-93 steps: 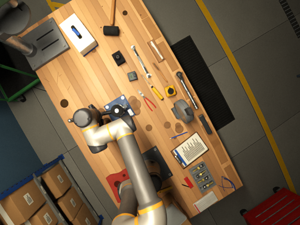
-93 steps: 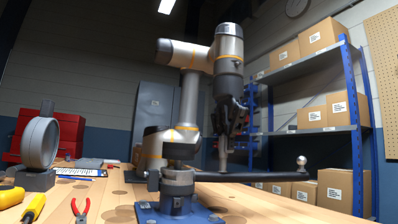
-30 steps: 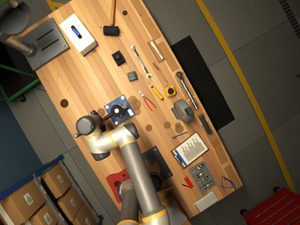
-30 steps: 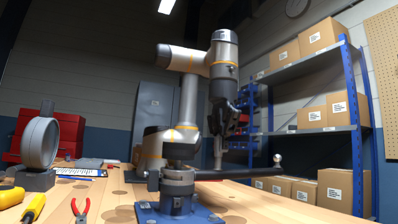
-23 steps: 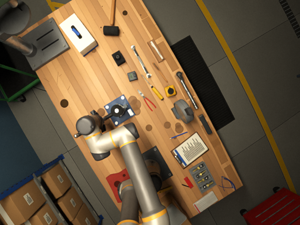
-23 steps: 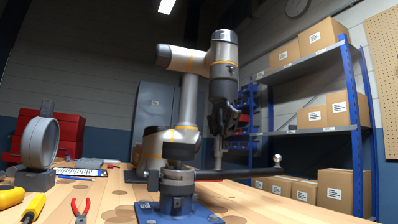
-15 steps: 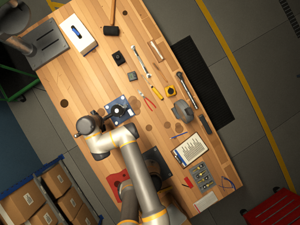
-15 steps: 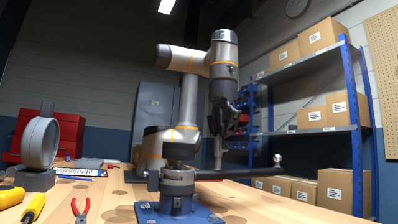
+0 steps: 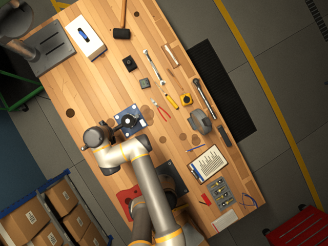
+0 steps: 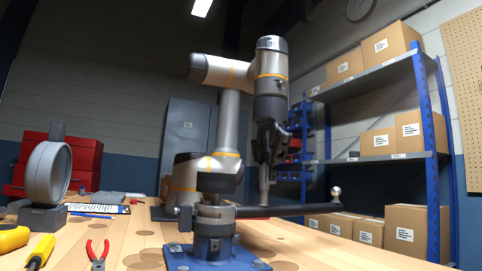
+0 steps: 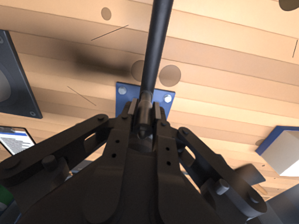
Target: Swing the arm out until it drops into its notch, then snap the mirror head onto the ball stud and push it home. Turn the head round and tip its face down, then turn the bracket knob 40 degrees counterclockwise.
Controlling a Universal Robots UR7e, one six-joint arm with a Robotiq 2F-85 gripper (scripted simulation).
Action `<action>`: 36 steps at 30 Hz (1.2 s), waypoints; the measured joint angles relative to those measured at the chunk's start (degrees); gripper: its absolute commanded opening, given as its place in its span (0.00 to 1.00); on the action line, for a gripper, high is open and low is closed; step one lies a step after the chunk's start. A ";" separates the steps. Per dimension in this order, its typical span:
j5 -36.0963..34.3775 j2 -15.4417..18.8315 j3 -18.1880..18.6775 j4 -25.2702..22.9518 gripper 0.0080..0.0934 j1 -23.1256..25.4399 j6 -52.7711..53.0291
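Note:
The dark swing arm (image 10: 288,209) reaches out level from the bracket (image 10: 211,226) on its blue base plate (image 9: 129,120), toward the bench's shelf-side edge, with the ball stud (image 10: 335,192) upright at its free end. I have an upright peg on the arm (image 11: 143,113) clamped in my gripper (image 10: 264,195), which comes straight down on the arm partway along its length. The round grey mirror head (image 10: 49,171) stands on a block (image 9: 200,121) well across the bench from the bracket. The bracket knob (image 9: 127,121) caps the pivot.
The bench's long edge (image 9: 79,156) runs just past the ball stud. Red-handled pliers (image 9: 161,110), a yellow screwdriver (image 9: 169,100) and a yellow tape measure (image 9: 186,99) lie between bracket and mirror head. My base plate (image 9: 172,177) and a clipboard (image 9: 208,163) sit nearby.

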 measured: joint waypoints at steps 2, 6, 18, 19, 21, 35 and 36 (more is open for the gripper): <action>-0.01 0.00 0.00 0.00 0.00 0.00 0.01; -0.01 0.00 0.00 0.00 0.00 0.01 0.01; -0.01 0.00 0.00 0.00 0.15 0.01 0.02; -0.01 0.00 0.00 0.00 0.17 0.01 0.02; -0.01 0.00 0.00 0.00 0.22 0.01 0.02; -0.02 -0.01 -0.01 0.00 0.47 0.01 0.02; -0.02 -0.01 -0.01 0.00 0.47 0.01 0.02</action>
